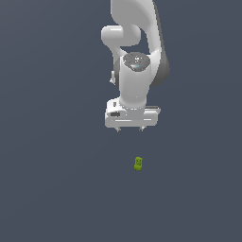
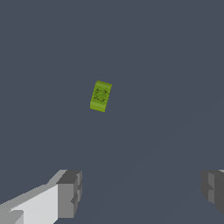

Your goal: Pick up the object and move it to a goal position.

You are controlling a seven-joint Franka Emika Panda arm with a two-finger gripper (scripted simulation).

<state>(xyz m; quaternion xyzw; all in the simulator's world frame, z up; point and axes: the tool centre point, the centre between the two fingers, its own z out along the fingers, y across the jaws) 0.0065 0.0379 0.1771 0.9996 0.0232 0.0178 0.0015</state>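
Yellow-green object (image 1: 138, 163) (image 2: 100, 96) with darker face mark, lying alone on dark grey surface (image 1: 56, 189), tilted slightly. Well apart from gripper (image 1: 129, 129) (image 2: 142, 192), outside the jaw gap. Jaws spread wide, holding nothing. White arm (image 1: 137, 56) upright behind.

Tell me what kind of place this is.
Likely a bare simulated test scene, not a real room: a flat, featureless grey-blue surface, one white robot arm with its gripper open, and a tiny yellow-green block.
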